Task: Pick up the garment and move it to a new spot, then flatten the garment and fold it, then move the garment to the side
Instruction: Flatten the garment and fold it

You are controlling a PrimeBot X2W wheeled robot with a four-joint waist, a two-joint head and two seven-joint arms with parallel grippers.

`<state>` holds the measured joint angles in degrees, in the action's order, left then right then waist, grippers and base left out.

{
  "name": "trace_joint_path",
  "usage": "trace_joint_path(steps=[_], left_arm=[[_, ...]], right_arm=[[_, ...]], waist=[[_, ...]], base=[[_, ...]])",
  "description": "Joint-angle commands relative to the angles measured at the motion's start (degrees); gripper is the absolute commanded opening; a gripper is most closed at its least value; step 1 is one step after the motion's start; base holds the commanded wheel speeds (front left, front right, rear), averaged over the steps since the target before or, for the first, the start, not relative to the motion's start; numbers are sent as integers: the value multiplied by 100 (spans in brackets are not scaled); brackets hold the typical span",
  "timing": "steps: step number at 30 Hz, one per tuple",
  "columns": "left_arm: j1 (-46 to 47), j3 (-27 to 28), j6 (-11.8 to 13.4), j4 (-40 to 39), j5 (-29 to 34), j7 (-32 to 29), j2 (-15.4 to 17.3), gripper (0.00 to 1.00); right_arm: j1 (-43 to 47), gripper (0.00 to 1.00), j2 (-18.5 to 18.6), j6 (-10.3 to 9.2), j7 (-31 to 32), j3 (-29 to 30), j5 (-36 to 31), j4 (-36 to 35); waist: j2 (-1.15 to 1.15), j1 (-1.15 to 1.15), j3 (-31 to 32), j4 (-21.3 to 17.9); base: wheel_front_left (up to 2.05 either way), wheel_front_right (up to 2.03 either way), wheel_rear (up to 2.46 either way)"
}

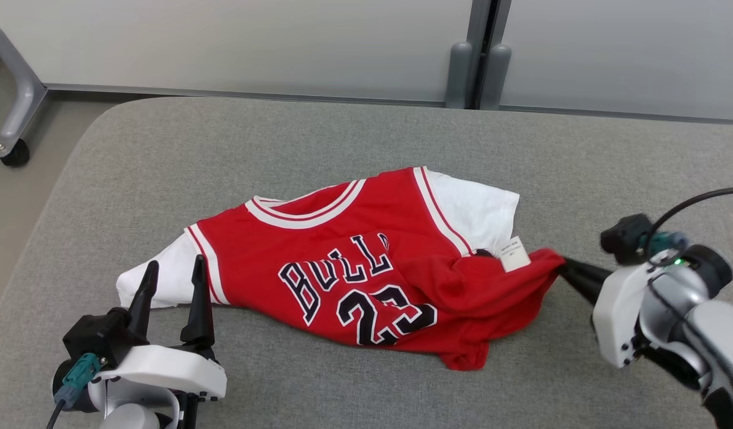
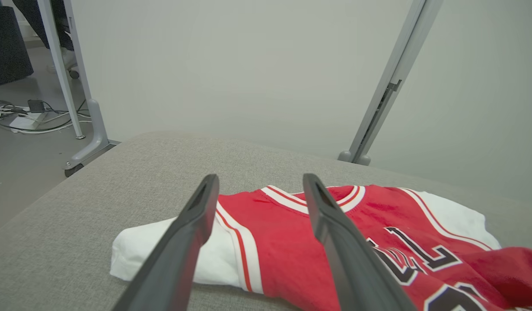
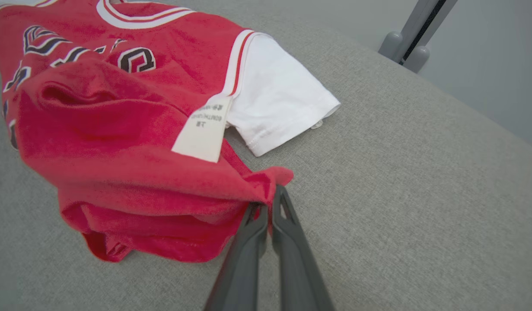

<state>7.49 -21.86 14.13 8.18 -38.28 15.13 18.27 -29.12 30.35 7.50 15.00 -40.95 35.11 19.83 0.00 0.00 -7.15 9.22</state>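
The garment [image 1: 354, 262] is a red basketball jersey with white sleeves and dark lettering, lying rumpled on the grey padded table [image 1: 342, 137]. Its lower part is bunched toward the right, with a white label [image 1: 514, 254] showing. My right gripper [image 1: 561, 269] is shut on the red hem's right corner; the right wrist view shows its fingers [image 3: 270, 203] pinching the garment [image 3: 132, 142] fabric. My left gripper [image 1: 172, 271] stands open at the lower left, fingers pointing up over the garment's white left sleeve [image 2: 214, 255], with nothing between the left gripper [image 2: 259, 183] fingers.
The table's left edge falls to the floor, where a grey wheeled frame leg [image 1: 15, 113] stands. A wall panel with a grey post [image 1: 476, 65] runs behind the table. Bare grey padding surrounds the garment on all sides.
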Motion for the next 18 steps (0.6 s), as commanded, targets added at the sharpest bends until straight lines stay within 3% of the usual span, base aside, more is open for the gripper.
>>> trace_joint_path(steps=[1,10,18], left_arm=[[10,42,-47,-27,74,-1,2,100],[379,-43,-158,-157,231,0,-98,100],[855,-65,-363,-34,390,0,-389,100]], right_arm=[[-148,0,171,0,-56,227,128,-80],[-994,0,632,-1,286,907,856,-78],[-2480,0,805,0,755,832,1069,781]], waist=[[0,0,-59,-37],[0,0,-839,150],[0,0,-1645,564]], base=[[0,0,0],[0,0,0],[0,0,0]])
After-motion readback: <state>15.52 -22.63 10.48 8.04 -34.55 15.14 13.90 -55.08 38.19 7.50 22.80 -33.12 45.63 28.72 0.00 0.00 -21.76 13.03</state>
